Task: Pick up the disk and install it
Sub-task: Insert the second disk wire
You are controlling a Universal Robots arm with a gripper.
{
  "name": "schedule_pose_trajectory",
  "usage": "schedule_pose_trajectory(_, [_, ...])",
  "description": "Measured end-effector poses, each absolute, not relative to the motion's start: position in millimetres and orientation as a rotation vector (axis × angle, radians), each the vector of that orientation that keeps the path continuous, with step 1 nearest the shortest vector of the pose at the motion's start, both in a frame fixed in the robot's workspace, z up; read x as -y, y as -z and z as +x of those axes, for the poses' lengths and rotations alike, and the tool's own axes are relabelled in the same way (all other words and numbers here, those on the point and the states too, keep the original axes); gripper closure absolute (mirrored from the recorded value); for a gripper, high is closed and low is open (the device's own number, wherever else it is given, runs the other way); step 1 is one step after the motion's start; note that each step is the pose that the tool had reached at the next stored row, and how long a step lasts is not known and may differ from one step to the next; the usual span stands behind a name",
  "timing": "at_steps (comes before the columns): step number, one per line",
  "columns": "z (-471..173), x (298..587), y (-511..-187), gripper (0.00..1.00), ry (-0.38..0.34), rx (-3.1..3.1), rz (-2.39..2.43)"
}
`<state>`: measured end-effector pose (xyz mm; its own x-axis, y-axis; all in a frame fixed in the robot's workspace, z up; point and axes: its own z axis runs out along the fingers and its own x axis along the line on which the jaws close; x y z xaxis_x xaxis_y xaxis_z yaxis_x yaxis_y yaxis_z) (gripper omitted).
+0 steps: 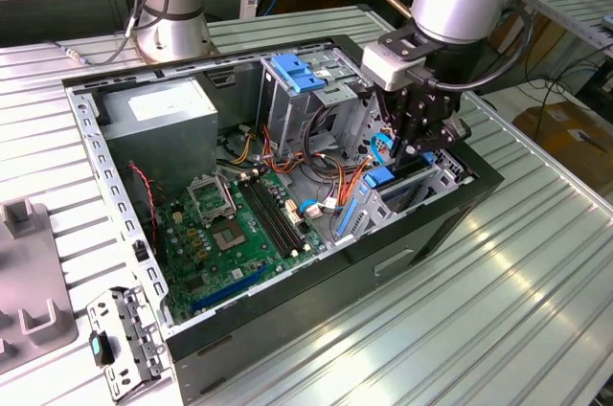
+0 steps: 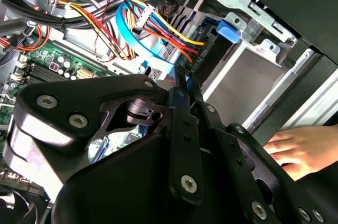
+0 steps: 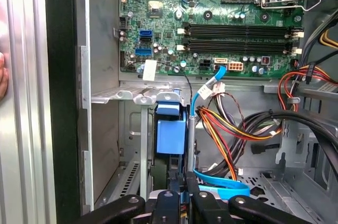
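Note:
In the first wrist view the disk [image 3: 171,131] stands on edge in the drive bay of the open computer case [image 1: 450,205], its bright blue carrier rail facing the camera and its dark body below. My gripper [image 3: 182,198] is directly over it, the two black fingers [image 3: 167,203] close together with a sliver of blue rail between them. In the exterior view my gripper [image 1: 402,143] hangs over the bay at the case's right end, with the disk's blue rail [image 1: 381,145] at its tips. The second wrist view shows the fingertips [image 2: 181,84] pinched together beside blue and coloured cables.
A light-blue ribbed bracket [image 1: 300,71] tops the drive cage. The motherboard [image 1: 239,224] and power supply [image 1: 158,114] fill the case; cable bundles [image 3: 232,129] lie close to the bay. A person's hand [image 2: 301,147] rests by the case's outer wall. A metal bracket [image 1: 124,344] lies on the table.

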<state>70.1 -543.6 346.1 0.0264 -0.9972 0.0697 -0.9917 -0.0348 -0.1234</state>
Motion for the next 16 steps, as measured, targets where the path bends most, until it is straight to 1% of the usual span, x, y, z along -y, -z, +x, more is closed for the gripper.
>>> schedule_pose_trajectory(5, [70.1, 547.9, -346.4, 0.84, 0.207, -2.153, -2.219])
schedule_pose_trajectory(9, [70.0, 549.8, -345.7, 0.84, 0.181, -2.144, -2.207])
schedule_pose_trajectory(16, [70.1, 551.4, -342.7, 0.84, 0.179, -2.143, -2.206])
